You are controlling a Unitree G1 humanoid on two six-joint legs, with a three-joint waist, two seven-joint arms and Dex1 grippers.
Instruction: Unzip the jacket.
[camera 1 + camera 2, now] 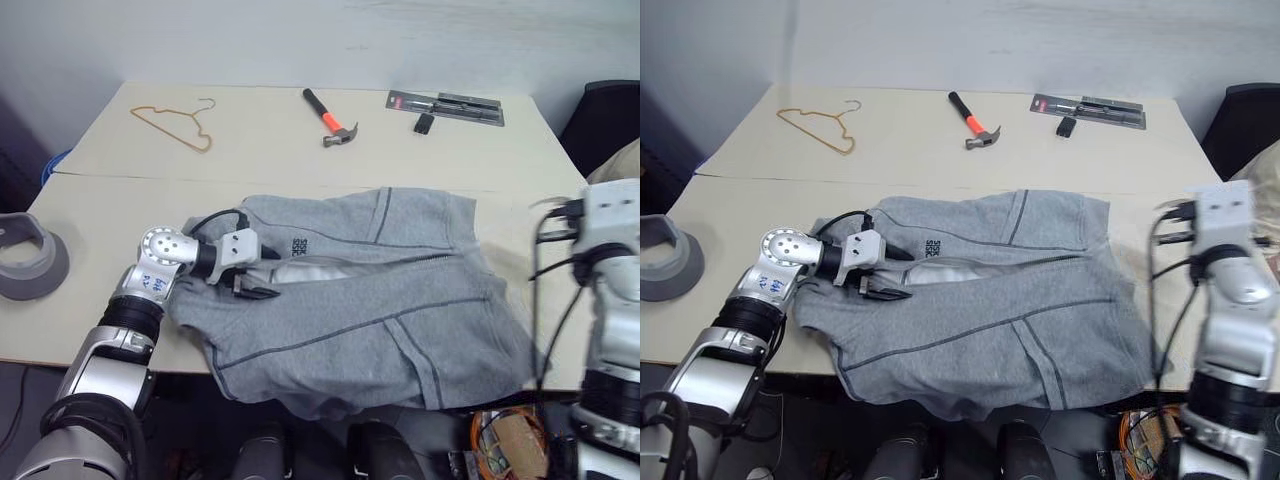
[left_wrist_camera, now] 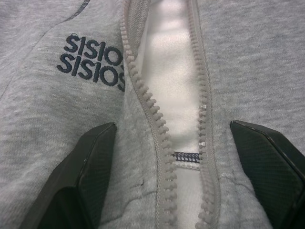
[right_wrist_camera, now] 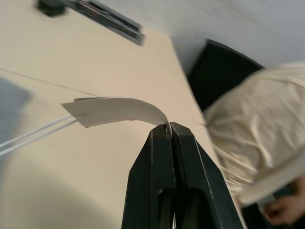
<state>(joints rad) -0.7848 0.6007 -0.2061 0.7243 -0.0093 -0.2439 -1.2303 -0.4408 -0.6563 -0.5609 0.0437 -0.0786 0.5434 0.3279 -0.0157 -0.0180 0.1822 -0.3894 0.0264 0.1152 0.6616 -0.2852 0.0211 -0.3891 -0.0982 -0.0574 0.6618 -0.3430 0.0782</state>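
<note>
Left gripper (image 2: 167, 157): spread wide, holding nothing; its two black fingers (image 2: 90, 167) press on the jacket's fabric, one on each side of the parted zip
Right gripper (image 3: 169, 129): fingers pressed tight together on the edge of a curled white tag (image 3: 114, 110), with two thin white strings running from the tag's far end
Jacket (image 1: 400, 300): light grey fleece, spread flat on the table and lying directly under the left gripper; its near edge hangs over the table edge
Zip (image 2: 157, 124): two rows of pale teeth lie apart between the left gripper's fingers, white lining showing between them
Logo (image 2: 90, 62): dark "SISIOS" lettering in two lines, just beyond the left gripper's finger, beside the zip
Table (image 1: 270, 140): pale beige, under the jacket and stretching beyond both grippers
Hammer (image 1: 330, 117): orange and black handle, well beyond the left gripper, past the jacket
Wire hanger (image 1: 175, 127): far beyond the left gripper
Packaged tool (image 1: 445, 106): on the far side of the table, beyond the right gripper
Person: cream sleeve (image 3: 257, 124) and a hand (image 3: 286, 210) close beside the right gripper
</note>
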